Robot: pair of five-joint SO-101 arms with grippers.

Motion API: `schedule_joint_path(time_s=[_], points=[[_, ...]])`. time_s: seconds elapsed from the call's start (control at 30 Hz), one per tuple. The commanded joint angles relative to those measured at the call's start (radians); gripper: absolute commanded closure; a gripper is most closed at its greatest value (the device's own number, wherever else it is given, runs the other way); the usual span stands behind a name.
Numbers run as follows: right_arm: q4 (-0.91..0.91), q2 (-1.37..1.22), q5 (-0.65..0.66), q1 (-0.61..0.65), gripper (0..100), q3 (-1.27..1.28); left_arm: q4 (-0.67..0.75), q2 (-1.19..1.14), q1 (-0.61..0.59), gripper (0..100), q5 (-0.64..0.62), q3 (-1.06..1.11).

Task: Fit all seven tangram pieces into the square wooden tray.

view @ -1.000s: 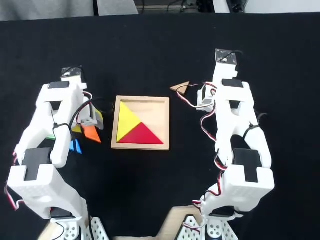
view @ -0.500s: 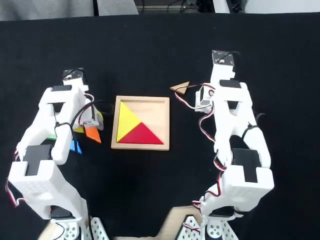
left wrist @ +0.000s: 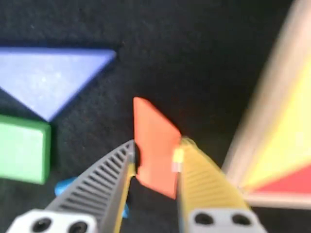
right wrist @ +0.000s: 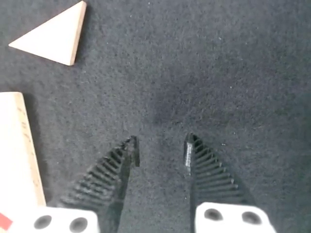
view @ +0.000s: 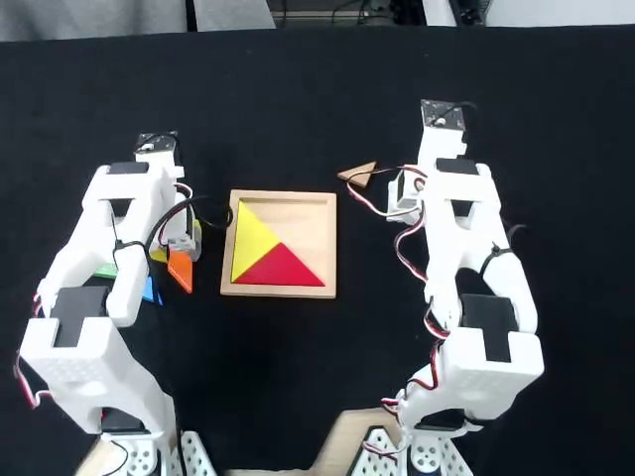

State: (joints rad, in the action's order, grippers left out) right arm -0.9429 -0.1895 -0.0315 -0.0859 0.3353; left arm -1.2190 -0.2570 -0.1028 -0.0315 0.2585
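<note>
Well, the square wooden tray (view: 313, 223) on the black worktop (view: 298, 99) holds two pieces, one yellow triangle (view: 252, 236) and one red triangle (view: 283, 268) (the rest bare wood). My left claw (left wrist: 156, 148) grips one orange piece (view: 180, 270) just beside it; my right claw (right wrist: 161, 143) gapes near one wooden triangle (right wrist: 54, 35).

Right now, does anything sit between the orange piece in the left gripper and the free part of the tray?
Nothing loose. The left gripper holds the orange piece beside the near rim of the wooden tray. The yellow triangle, lying flat inside, sits between it and the bare wood, next to the red triangle.
</note>
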Motion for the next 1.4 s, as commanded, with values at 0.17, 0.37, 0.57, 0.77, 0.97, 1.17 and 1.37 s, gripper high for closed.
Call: schedule_joint_path(time_s=[0.17,0.37,0.57,0.77,0.97,1.17,1.37], points=[[0.006,0.07,0.009,0.005,83.3,-0.007,-0.247,0.224,0.246,90,-0.035,-0.185],[0.006,0.067,0.009,0.005,83.3,-0.007,-0.249,0.261,0.229,90,-0.064,-0.185],[0.006,0.065,0.009,0.008,83.3,-0.007,-0.173,0.238,0.097,90,-0.003,-0.076],[0.006,0.064,0.009,0.008,83.3,-0.007,0.092,0.249,0.065,75,0.005,0.191],[0.006,0.062,0.009,0.009,83.3,-0.007,0.278,0.261,-0.039,80,0.193,0.306],[0.008,0.062,0.009,0.012,83.3,-0.007,0.299,0.269,-0.05,80,0.212,0.346],[0.008,0.062,0.009,0.012,83.3,-0.007,0.301,0.258,-0.076,80,0.216,0.317]])
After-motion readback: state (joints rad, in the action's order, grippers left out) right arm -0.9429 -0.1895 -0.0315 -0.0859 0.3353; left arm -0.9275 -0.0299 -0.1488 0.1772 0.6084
